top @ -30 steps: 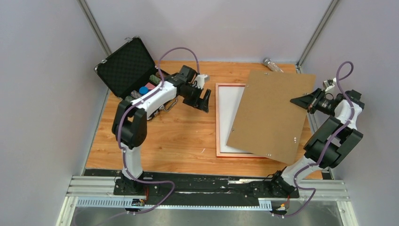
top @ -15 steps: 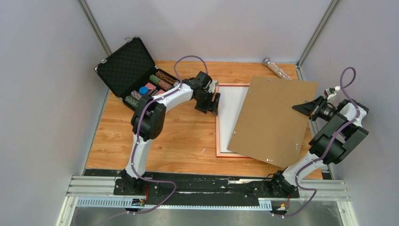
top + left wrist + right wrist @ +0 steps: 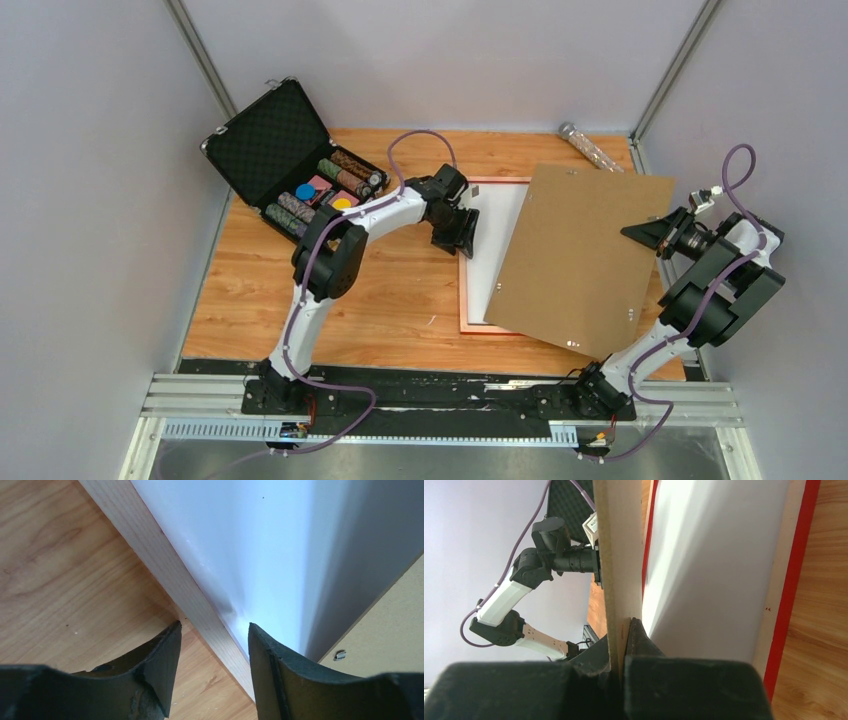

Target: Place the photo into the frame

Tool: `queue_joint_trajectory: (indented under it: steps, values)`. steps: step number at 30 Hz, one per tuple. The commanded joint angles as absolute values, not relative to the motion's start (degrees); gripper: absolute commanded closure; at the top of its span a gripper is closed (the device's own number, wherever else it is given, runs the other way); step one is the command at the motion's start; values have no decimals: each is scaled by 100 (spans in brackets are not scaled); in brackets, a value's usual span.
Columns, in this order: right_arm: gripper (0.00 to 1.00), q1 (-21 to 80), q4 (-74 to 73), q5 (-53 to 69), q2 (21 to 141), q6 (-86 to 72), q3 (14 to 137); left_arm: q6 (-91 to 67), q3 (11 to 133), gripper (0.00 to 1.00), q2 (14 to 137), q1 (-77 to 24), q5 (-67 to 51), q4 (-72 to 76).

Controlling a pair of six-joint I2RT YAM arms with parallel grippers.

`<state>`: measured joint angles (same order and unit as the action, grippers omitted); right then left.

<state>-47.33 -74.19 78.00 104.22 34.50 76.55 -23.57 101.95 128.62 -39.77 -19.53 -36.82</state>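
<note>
You have a big orange-brown wooden bench (image 3: 380,300) in front of you. The plain brown backing board (image 3: 585,255) hangs over its right part, tilted, with its right edge pinched tight in your right hand (image 3: 650,232). That hand is clenched on the board.

Under the board lies the thin rectangular picture frame with a red edge (image 3: 464,295). It is flat on the bench, right of the middle. The big photo (image 3: 490,230) lies inside the frame with its plain white back up. The board hides the right part of both.

The open black foam-lined case (image 3: 270,140) sits at the far left corner with small round things inside.

Your left hand (image 3: 462,232) is down at the frame's left edge. Its two fingers (image 3: 160,650) stand apart, one on each side of that edge, not squeezing it.

A small clear tube (image 3: 588,147) lies at the far right edge.
</note>
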Motion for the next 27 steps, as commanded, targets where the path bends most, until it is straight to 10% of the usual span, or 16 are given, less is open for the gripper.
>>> queue_joint_trajectory:
  steps: [1,11,22,27]
  values:
    - [100,-4816,-7747,8311,10310,3517,7752,-2469,10382,44,12965,-4012,-1921,-3544]
    - [100,-4816,-7751,8300,10248,3524,7664,-2677,10075,60,12975,-4008,-1802,-3405]
    - [100,-4803,-7752,8334,10222,3552,7620,-2788,9656,100,12727,-3993,-1402,-3275]
    - [100,-4738,-7754,8362,10201,3551,7598,-2847,9443,100,12583,-3903,-1339,-3169]
